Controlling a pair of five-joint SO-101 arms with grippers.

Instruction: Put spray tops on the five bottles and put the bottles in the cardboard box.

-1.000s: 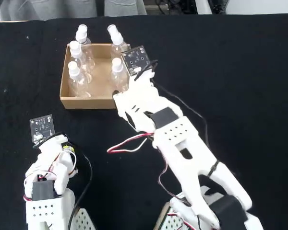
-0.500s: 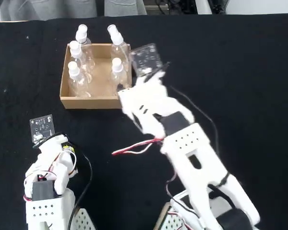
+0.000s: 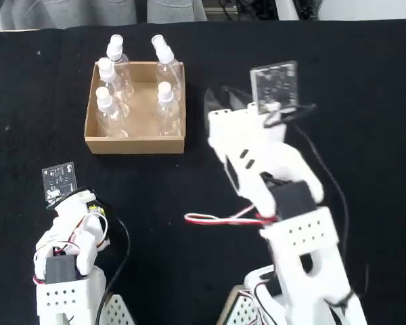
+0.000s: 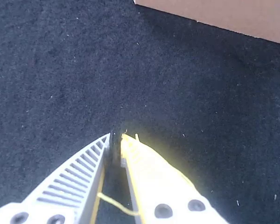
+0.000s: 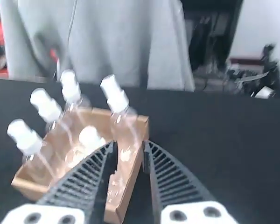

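Seen from above, five clear plastic bottles with white spray tops [image 3: 166, 101] stand inside the open brown cardboard box [image 3: 134, 144] on the black-clothed counter [image 3: 338, 61]. In the left wrist view, the left claw [image 4: 115, 140] is held closed above the counter. In the right wrist view, the right claw [image 5: 129, 151] is seen slightly parted and empty, near the box.

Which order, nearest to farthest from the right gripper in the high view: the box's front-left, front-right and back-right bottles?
1. Front-right bottle, at the cardboard box wall facing the right gripper.
2. Back-right bottle, at the far corner.
3. Front-left bottle, across the box.
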